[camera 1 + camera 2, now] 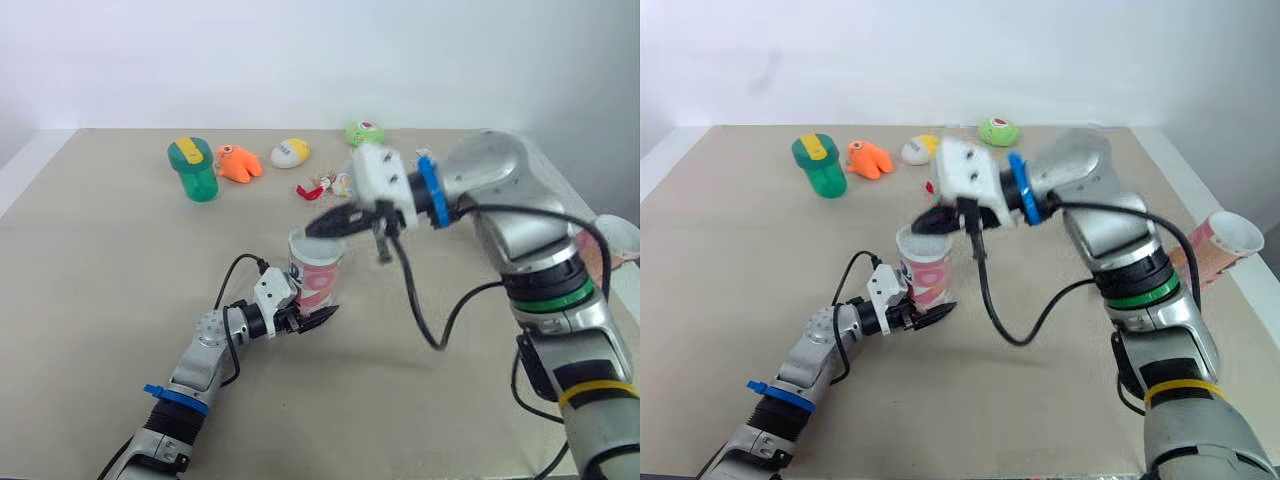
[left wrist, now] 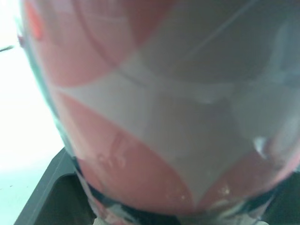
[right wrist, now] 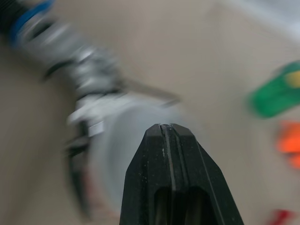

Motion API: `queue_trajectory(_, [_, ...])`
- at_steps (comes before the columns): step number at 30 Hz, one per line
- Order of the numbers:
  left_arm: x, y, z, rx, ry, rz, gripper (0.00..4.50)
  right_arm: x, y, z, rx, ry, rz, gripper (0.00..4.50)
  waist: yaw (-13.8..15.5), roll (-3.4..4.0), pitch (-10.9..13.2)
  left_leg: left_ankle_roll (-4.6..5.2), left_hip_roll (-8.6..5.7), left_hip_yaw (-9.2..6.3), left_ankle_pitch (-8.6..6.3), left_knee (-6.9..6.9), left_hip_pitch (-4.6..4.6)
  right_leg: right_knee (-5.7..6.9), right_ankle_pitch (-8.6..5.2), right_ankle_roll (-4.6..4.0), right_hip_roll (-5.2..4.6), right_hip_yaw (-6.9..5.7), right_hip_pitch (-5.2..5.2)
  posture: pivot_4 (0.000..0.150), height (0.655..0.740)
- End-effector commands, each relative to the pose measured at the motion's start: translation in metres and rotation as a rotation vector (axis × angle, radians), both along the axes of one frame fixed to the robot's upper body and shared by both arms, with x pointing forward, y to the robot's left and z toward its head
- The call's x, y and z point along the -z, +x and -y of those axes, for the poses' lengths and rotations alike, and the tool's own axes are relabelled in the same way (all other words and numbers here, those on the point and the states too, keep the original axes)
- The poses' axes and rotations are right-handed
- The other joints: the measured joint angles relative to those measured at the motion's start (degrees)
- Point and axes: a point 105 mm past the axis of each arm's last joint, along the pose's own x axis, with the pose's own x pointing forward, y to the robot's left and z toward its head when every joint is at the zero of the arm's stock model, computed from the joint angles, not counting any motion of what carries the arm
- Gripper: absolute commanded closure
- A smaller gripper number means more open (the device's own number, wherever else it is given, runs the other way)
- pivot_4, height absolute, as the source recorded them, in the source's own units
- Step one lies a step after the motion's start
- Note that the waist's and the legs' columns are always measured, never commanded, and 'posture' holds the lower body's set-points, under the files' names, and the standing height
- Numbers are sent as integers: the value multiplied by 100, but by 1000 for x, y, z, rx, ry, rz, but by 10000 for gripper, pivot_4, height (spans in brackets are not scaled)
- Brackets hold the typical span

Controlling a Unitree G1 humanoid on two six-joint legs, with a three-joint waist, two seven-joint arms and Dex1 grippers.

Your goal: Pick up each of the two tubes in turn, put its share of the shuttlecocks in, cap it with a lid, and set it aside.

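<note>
Left jaws are clamped low around the upright tube (image 1: 316,275) at the worktop's (image 1: 100,300) middle; right jaws, pressed together and seemingly empty, hover at its mouth. It looks light, thin-walled and crushable, so hold it gently, low down.

The tube (image 2: 164,117) is very near to the camera. Its wall is red and white, and the surface is glossy with small reflections. The left pincer (image 2: 168,204) grips the tube low down, with one black finger (image 2: 47,187) pressed against each side. Beside the tube there is a pale strip of bench (image 2: 18,117).
</note>
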Motion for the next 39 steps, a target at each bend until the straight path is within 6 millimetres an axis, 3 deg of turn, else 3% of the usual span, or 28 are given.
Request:
queue_trajectory(1, [29, -6, 1, -3, 54, -105, 10264, 19, -10, 1, -26, -109, 2, 43528, 1, 3, -7, 0, -2, -1, 0, 0, 2, -1, -1, 1, -2, 0, 3, 1500, 7400])
queue_trajectory(8, [29, -6, 0, -8, 51, -107, 10264, 49, -2, 6, 4, -231, 53, 43528, 1, 4, -26, -1, -1, -7, -1, -2, 12, -6, -4, 0, -1, -6, 11, 1500, 7400])
queue_trajectory(14, [28, -5, 1, -8, 50, -104, 10264, 61, -4, 5, -12, -254, 45, 43528, -2, -11, -69, -7, 2, -3, -5, -8, 65, -9, -10, -9, -1, -7, 31, 1500, 7400])
queue_trajectory(17, [29, -5, 1, -4, 49, -109, 10264, 52, -6, 3, -12, -188, 9, 43528, -2, -15, -104, -9, 4, -2, -6, -12, 67, -9, -13, -13, -1, -7, 32, 1500, 7400])
queue_trajectory(21, [30, -7, 1, 1, 49, -117, 10264, 22, -4, 8, 22, -34, -41, 43528, 0, -16, -105, -10, 5, -2, -7, -15, 64, -9, -14, -15, -2, -9, 31, 1500, 7400])
queue_trajectory(23, [31, -8, 0, 3, 49, -122, 3511, 2, 1, 13, 65, 66, -37, 45000, 2, -17, -103, -10, 5, 1, -7, -17, 50, -9, -13, -16, -3, -8, 36, 1500, 7400])
queue_trajectory(24, [32, -9, 0, 8, 48, -130, 500, -11, 2, 16, 88, 150, -46, 41881, 3, -17, -102, -10, 4, 0, -7, -19, 41, -9, -12, -18, -3, -8, 32, 1500, 7400])
queue_trajectory(27, [32, -12, 1, 13, 44, -142, 0, -35, -3, 25, 100, 319, -108, 28675, 3, -4, -95, -9, 0, -5, -8, -19, 10, -9, 8, -5, -2, -6, 7, 1500, 7400])
queue_trajectory(30, [33, -14, -1, 15, 41, -153, 0, -40, -11, 47, 140, 383, -203, 18746, 16, -4, -95, -5, -4, -24, -10, -19, -5, -9, 6, -7, 2, -11, 7, 1500, 7400])
queue_trajectory(31, [33, -16, -2, 16, 38, -160, 0, -37, -12, 55, 168, 385, -223, 14682, 36, -5, -95, -2, -6, -29, -14, -18, -8, -9, 4, -9, 2, -14, 7, 1500, 7400])
queue_trajectory(32, [33, -17, -3, 16, 34, -167, 0, -33, -13, 62, 194, 380, -237, 7504, 35, -5, -95, 10, -8, -34, -26, -15, -11, -10, -3, -13, 0, -18, 9, 1500, 7400])
queue_trajectory(34, [32, -18, -9, 12, 33, -173, 0, -14, -15, 76, 263, 365, -288, 3081, 38, -1, -97, 20, -8, -29, -37, -11, -11, -11, -8, -14, 0, -14, 8, 1500, 7400])
queue_trajectory(35, [32, -18, -15, 6, 42, -170, 0, -2, -17, 80, 288, 363, -322, 1349, 39, -6, -96, 30, -9, -32, -43, -11, -11, -11, -13, -15, 1, -17, 11, 1500, 7400])
queue_trajectory(39, [30, -20, -39, -1, 74, -168, 0, 45, -21, 87, 390, 338, -353, 1349, -35, 14, -93, 46, -1, -34, -57, -15, -10, -7, -26, -27, 22, -12, 5, 1500, 7400])
